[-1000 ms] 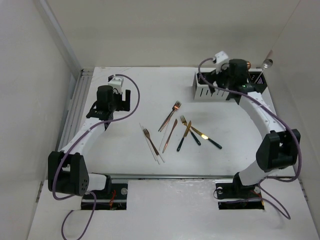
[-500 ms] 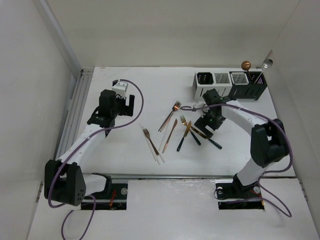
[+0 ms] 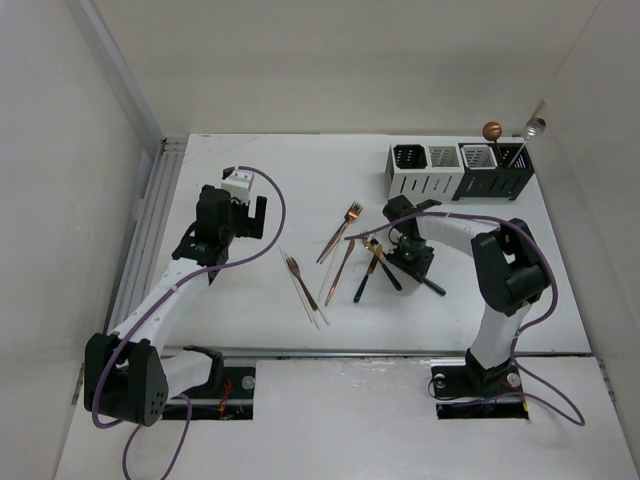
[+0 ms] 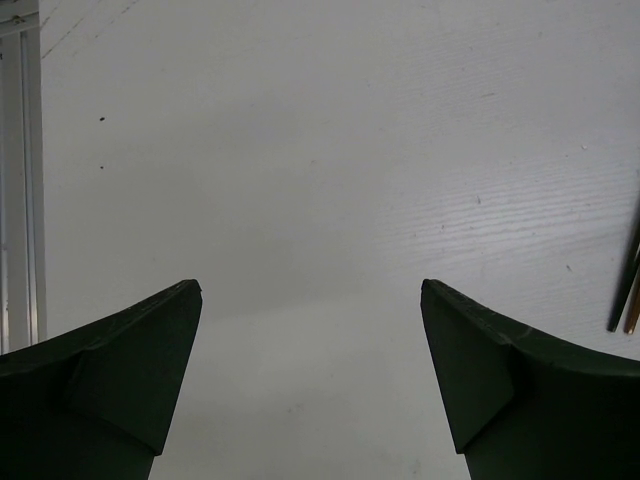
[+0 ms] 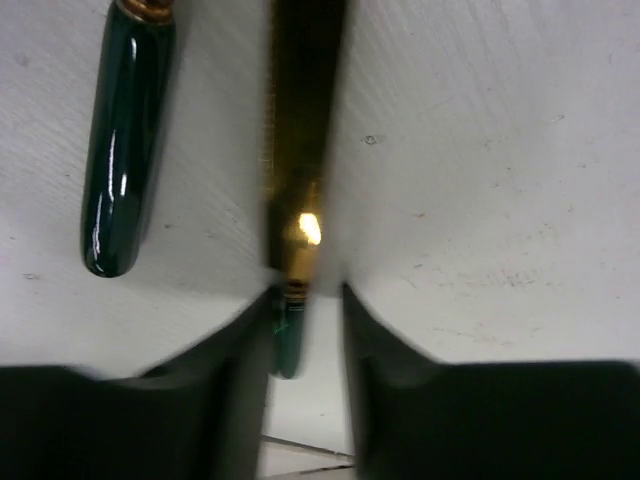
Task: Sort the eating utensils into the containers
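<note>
The right gripper (image 5: pixel 305 300) is down on the table (image 3: pixel 250 300) just in front of the containers (image 3: pixel 425 186), its jaws narrowed either side of a gold knife (image 5: pixel 300 225) with a dark handle; the wrist view is blurred, so I cannot tell whether they actually pinch it. The other loose utensils (image 3: pixel 338 235) lie left of the knife. The left gripper (image 4: pixel 311 290) hangs wide apart, holding nothing, well left of the containers
</note>
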Controlling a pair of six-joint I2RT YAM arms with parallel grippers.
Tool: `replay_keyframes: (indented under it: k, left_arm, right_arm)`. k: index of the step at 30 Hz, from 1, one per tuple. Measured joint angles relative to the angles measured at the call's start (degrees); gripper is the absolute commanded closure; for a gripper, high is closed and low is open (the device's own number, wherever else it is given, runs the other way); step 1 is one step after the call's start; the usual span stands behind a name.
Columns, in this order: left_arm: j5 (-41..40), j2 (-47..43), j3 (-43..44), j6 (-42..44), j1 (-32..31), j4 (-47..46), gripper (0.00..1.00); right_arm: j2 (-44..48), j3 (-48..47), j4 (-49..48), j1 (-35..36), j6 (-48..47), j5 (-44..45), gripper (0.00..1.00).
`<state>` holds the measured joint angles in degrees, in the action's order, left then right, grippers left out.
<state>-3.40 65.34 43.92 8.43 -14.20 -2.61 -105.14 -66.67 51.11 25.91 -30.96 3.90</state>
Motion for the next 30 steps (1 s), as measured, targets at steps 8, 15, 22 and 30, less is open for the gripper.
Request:
replay_keyframes:
  k: [8,15,22,30]
  left_arm:
    - [-0.68,0.0,-0.31,0.79,0.0,-0.15,0.1]
    - [-1.16,0.28,-0.31,1.25,0.0,-0.17,0.1]
    - [-1.4,2.97,-0.11,1.62,0.0,-0.31,0.1]
    - [-1.75,6.14,2.36,1.62,0.0,-0.52,0.1]
  right_arm:
    - [-0.35,-0.22,-0.02,0.44,0.81,2.01,1.0]
    - [0.11,-2.03,0.57,-0.02,2.12,1.03,1.0]
    - [15.15,-10.32,-12.72,-6.67,3.65,-8.46,1.0]
    - [23.04,-14.75,-43.76,-18.97,11.69,-14.75,1.0]
